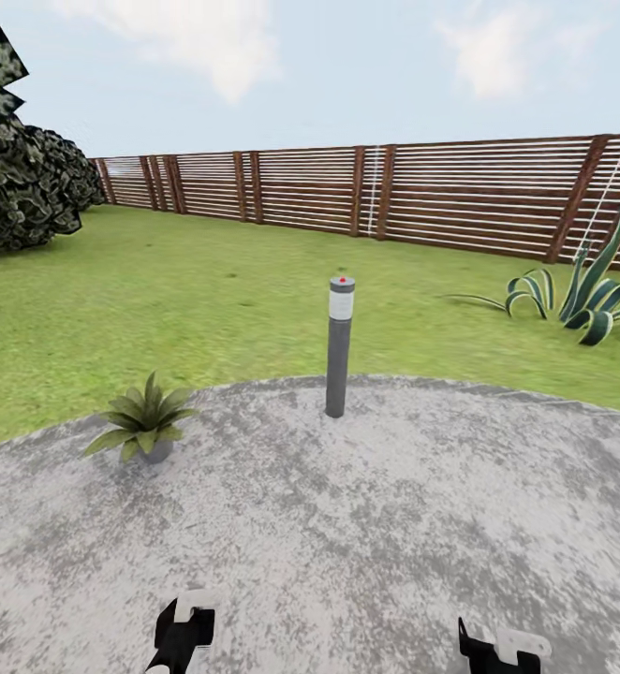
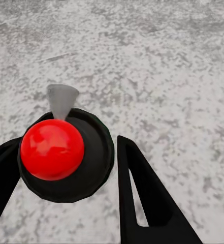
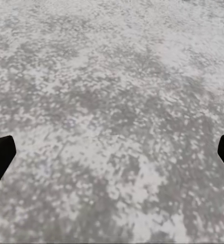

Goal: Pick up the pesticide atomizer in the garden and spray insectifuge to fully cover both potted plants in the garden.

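Round grey paving (image 1: 347,524) spreads beneath you, speckled and bare, with green lawn (image 1: 207,300) running out to a horizontal-slat brown wooden fence (image 1: 441,192) under a pale, lightly clouded sky. At the patio's far edge stands a grey bollard light (image 1: 338,346), upright, with a pale band and a small red dot on its cap; no lettering or brand can be read on it or anywhere else. One potted plant (image 1: 143,419), a low rosette of pointed green leaves in a barely visible pot, sits at the patio rim to your left, well apart from the bollard. A large striped spiky plant (image 1: 582,295) grows on the grass near the fence at right, and a dark bushy tree (image 1: 20,168) fills the far left. Your left gripper (image 2: 73,168) holds the pesticide atomizer (image 2: 66,152), seen end-on in the left wrist view: a round dark body with a glossy red ball on top and a pale cone-shaped nozzle, pressed between the black fingers (image 2: 142,203). Your right gripper (image 3: 112,152) hangs over bare paving, jaws spread wide with nothing between them.
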Tool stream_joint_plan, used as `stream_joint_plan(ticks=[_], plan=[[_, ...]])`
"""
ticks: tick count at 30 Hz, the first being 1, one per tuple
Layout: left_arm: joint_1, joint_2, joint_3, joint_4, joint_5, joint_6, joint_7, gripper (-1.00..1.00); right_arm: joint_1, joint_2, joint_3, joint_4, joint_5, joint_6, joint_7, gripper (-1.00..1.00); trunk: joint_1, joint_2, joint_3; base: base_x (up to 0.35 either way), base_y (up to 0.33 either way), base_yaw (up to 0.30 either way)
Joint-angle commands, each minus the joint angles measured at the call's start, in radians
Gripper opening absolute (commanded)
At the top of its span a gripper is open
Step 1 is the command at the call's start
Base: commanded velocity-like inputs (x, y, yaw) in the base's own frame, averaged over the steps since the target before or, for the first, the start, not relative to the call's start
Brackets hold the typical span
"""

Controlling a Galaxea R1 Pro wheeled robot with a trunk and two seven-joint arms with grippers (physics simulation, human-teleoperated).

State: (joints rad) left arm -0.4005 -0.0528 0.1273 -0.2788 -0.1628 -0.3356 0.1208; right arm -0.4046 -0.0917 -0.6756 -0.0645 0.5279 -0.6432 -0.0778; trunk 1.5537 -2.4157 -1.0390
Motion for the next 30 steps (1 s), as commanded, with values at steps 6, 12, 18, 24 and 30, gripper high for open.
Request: stream_joint_plan(ticks=[6,12,18,24,30], plan=[[-0.001,-0.001,0.006,0.001,-0.011,-0.004,0.003,-1.00,0.000,0.000,-0.002,0.002,0.011,-0.003,-0.008,1.00,0.000,0.000,-0.001,0.275,-0.131,0.277],[0.000,-0.001,0.006,0.001,-0.011,-0.005,0.003,-1.00,0.000,0.000,-0.002,0.002,0.011,-0.003,-0.008,1.00,0.000,0.000,-0.001,0.217,-0.040,0.277],[-0.001,-0.001,0.006,0.001,-0.010,-0.005,0.003,-1.00,0.000,0.000,-0.002,0.002,0.011,-0.003,-0.008,1.00,0.000,0.000,-0.001,0.067,-0.001,0.277],[-0.001,-0.001,0.006,0.001,-0.008,-0.005,0.003,-1.00,0.000,0.000,-0.002,0.002,0.011,-0.003,-0.008,1.00,0.000,0.000,-0.001,0.001,0.000,0.277],[-0.001,-0.001,0.006,0.001,-0.003,-0.005,0.003,-1.00,0.000,0.000,-0.002,0.002,0.011,-0.002,-0.008,1.00,0.000,0.000,-0.001,0.185,0.000,0.277]])
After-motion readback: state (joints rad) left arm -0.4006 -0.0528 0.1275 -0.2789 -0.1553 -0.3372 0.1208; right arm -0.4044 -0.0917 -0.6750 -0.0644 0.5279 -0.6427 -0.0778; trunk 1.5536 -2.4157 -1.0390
